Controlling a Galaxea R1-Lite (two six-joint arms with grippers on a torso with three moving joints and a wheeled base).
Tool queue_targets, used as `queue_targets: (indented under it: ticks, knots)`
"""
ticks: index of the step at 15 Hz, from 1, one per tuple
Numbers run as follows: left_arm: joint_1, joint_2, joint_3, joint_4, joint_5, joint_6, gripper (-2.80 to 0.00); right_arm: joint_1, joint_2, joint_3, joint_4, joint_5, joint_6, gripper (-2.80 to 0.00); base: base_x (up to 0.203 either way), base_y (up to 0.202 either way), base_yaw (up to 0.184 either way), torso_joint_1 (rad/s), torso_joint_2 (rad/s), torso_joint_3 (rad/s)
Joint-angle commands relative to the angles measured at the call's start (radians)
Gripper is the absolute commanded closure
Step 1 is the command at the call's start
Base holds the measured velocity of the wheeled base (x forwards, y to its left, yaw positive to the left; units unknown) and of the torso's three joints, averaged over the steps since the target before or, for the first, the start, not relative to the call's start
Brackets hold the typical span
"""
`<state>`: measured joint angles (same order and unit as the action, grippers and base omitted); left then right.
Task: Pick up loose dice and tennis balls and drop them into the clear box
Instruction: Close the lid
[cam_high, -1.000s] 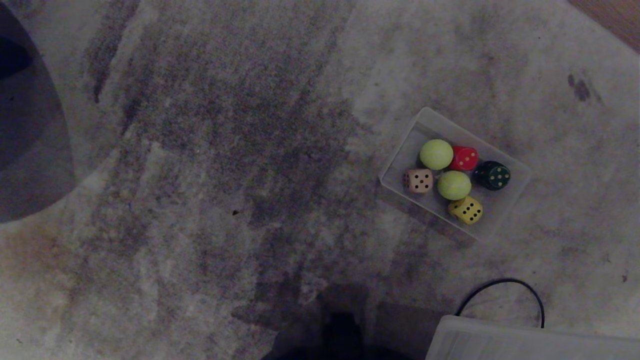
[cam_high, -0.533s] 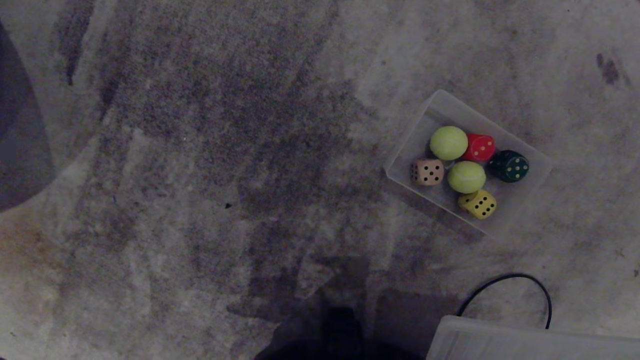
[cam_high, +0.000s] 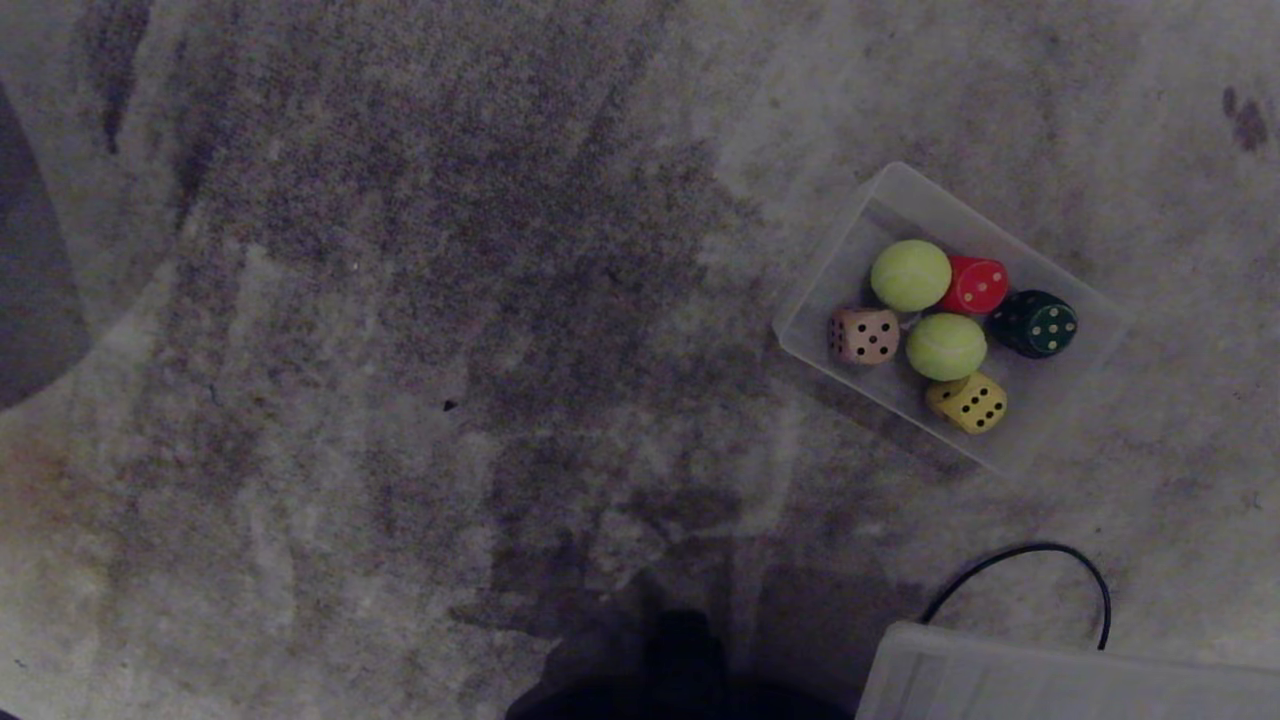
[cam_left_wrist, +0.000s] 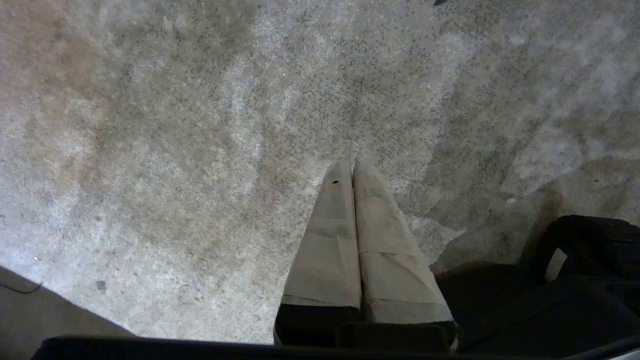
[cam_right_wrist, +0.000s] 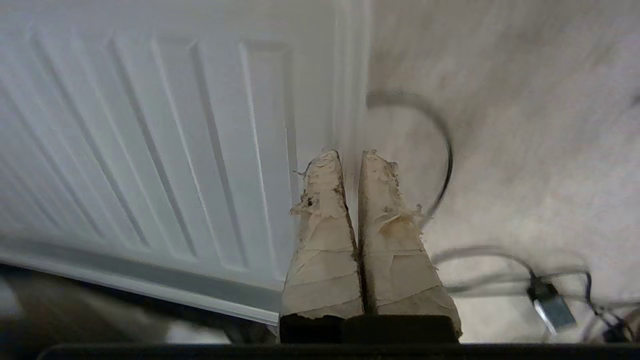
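The clear box (cam_high: 838, 262) lies on the carpet at the right of the head view. Inside it are two tennis balls (cam_high: 910, 275) (cam_high: 945, 346) and several dice: red (cam_high: 977, 285), dark green (cam_high: 1038, 323), tan (cam_high: 864, 335) and yellow (cam_high: 967, 402). Neither arm shows in the head view. My left gripper (cam_left_wrist: 353, 163) is shut and empty, hanging over bare carpet. My right gripper (cam_right_wrist: 350, 154) is shut on the edge of the ribbed translucent lid (cam_right_wrist: 150, 140).
The ribbed lid (cam_high: 1060, 680) lies at the lower right of the head view, with a black cable (cam_high: 1050, 560) looping beside it. More cable and a plug (cam_right_wrist: 550, 305) lie near the right gripper. A dark rounded shape (cam_high: 30, 290) sits at the far left.
The whole head view has shifted: the camera moved, so the box and carpet now sit higher and further right in the picture. Box contents are unchanged.
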<state>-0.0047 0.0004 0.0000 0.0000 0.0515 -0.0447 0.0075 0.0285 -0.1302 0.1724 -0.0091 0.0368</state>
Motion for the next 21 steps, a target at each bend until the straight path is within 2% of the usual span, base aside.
queue_targets:
  ticks: [1,3,5,9,11,12,13,14,17,20,21]
  knots:
    - [-0.001,0.001,0.002,0.0,0.002,-0.001,0.0,-0.005,0.13,-0.092,-0.009,-0.019,0.044,0.0,0.0,0.0,0.0,0.0,0.0,0.0]
    - [-0.001,0.001,0.002,0.0,0.001,-0.001,0.0,-0.006,0.279,-0.149,-0.06,-0.042,0.105,0.0,0.0,0.0,0.0,0.0,0.0,0.0]
    - [-0.001,0.001,0.002,0.0,0.001,-0.001,0.0,-0.007,0.443,-0.165,-0.177,-0.061,0.147,0.0,0.0,0.0,0.0,0.0,0.0,0.0]
    - [0.0,0.001,0.002,0.0,0.001,0.0,0.0,-0.009,0.809,-0.181,-0.493,-0.077,0.303,0.0,0.0,0.0,0.0,0.0,0.0,0.0]
    - [0.0,0.001,0.002,0.0,0.001,0.0,0.0,-0.007,0.976,-0.202,-0.657,-0.079,0.419,0.0,0.0,0.0,0.0,0.0,0.0,0.0]
    - [0.0,0.001,0.002,0.0,0.001,-0.001,0.0,-0.002,1.048,-0.23,-0.721,-0.077,0.505,0.0,0.0,0.0,0.0,0.0,0.0,0.0]
    - [-0.001,0.001,0.002,0.0,0.001,-0.001,0.0,0.005,1.106,-0.275,-0.763,-0.065,0.602,0.0,0.0,0.0,0.0,0.0,0.0,0.0]
    - [0.0,0.001,0.002,0.0,0.001,-0.001,0.0,0.011,1.156,-0.316,-0.795,-0.042,0.656,0.0,0.0,0.0,0.0,0.0,0.0,0.0]
    - [0.0,0.001,0.002,0.0,0.001,-0.001,0.0,0.019,1.267,-0.355,-0.881,0.055,0.708,0.0,0.0,0.0,0.0,0.0,0.0,0.0]
    - [-0.001,0.001,0.002,0.0,0.001,-0.001,0.0,0.024,1.281,-0.341,-0.892,0.185,0.707,0.0,0.0,0.0,0.0,0.0,0.0,0.0]
    - [0.0,0.001,0.002,0.0,0.001,-0.001,0.0,0.023,1.271,-0.336,-0.892,0.204,0.7,0.0,0.0,0.0,0.0,0.0,0.0,0.0]
